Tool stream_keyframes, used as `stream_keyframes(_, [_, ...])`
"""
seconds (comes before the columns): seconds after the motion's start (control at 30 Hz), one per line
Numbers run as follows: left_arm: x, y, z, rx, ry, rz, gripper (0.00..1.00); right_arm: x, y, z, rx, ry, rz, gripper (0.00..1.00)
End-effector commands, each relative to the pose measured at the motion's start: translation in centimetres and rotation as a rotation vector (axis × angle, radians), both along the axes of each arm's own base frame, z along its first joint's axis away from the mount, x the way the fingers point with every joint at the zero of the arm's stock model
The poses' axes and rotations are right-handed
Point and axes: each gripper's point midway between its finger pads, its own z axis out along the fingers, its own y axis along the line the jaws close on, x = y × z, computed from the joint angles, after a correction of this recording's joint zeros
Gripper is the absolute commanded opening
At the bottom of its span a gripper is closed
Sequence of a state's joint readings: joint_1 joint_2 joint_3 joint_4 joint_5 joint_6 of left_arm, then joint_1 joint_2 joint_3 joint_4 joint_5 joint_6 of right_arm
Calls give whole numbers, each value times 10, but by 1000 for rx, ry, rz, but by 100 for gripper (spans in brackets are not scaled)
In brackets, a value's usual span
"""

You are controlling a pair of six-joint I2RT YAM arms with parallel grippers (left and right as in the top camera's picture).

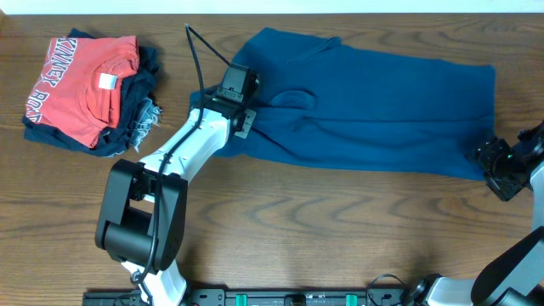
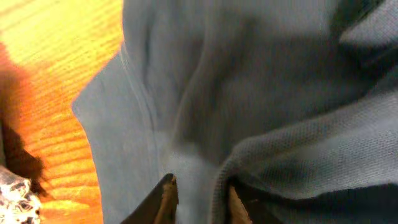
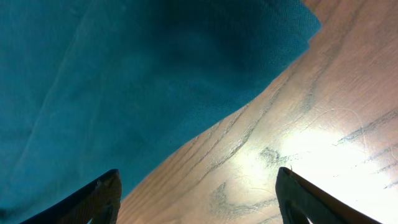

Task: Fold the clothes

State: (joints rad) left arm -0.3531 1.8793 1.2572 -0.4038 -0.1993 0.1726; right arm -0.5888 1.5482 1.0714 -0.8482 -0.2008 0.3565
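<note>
Spread over the desk's far side, centre to right edge: deep-blue garment (image 1: 374, 102). At its left end, left gripper (image 2: 200, 196) narrowed astride a fold, hold impossible to tell. Right gripper (image 3: 199, 193) splayed wide, empty, at its near-right corner.

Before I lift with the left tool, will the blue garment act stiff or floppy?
Probably floppy: the blue garment wrinkles and bunches by the left tool. Likely light: its thin cloth lies flat on the table.
</note>
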Motion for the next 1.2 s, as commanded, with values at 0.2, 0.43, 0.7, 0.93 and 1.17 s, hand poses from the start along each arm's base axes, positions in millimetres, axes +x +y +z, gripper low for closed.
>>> stream_keyframes(0.2, [10, 11, 3, 20, -20, 21, 37, 0, -3, -1, -3, 8, -19, 77])
stream_keyframes(0.43, [-29, 29, -26, 58, 154, 75, 36, 0, -3, -1, -2, 8, -19, 77])
stream_keyframes(0.7, [-45, 42, -46, 89, 235, 97, 49, 0, -3, -1, -3, 8, -19, 78])
stream_keyframes(0.93, [-34, 45, -2, 57, 173, 129, 65, 0, -4, -1, -7, 8, -12, 80])
stream_keyframes(1.17, [-66, 13, 15, -147, 284, 78, 68, -10, -32, -4, -152, 76, -57, 75])
